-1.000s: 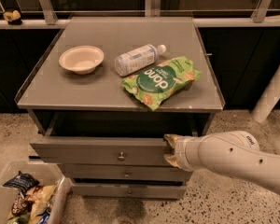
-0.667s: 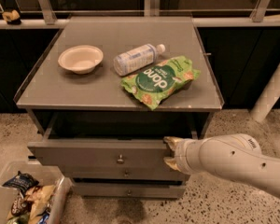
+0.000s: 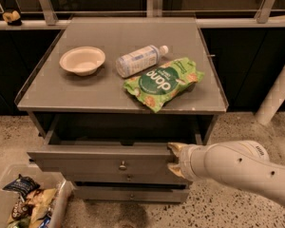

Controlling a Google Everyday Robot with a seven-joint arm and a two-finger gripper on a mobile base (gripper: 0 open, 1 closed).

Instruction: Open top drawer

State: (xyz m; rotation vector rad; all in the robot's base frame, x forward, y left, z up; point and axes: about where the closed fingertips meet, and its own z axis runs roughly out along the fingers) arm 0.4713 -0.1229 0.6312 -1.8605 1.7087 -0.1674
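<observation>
A: Biggest first. What has changed at the grey metal cabinet (image 3: 85,91)?

B: Its top drawer (image 3: 85,159) stands further out from the cabinet front than a moment back. The dark gap under the cabinet top is wider now. The things on the top have not shifted.

A: How does the drawer look?

B: Wide flat grey front, partly pulled out, directly below the cabinet top. A small round metal knob (image 3: 123,166) sits at its centre. It overhangs the two shorter grey drawer fronts (image 3: 99,193) beneath it, and both of those are closed.

A: And the arm?

B: The white rounded arm (image 3: 237,167) reaches in low from the cabinet's right side, roughly level, and has come back with the drawer. The gripper (image 3: 174,159) is at the drawer front's right end. One tan tip is on the upper edge and one against the front face, so the jaws clasp the panel between them.

A: Smaller items?

B: On the cabinet top:
- A green snack bag (image 3: 164,82) lies right of centre.
- A clear plastic bottle (image 3: 137,61) lies on its side, touching the bag.
- A pale round bowl (image 3: 82,60) sits to the left, apart from both.
</observation>
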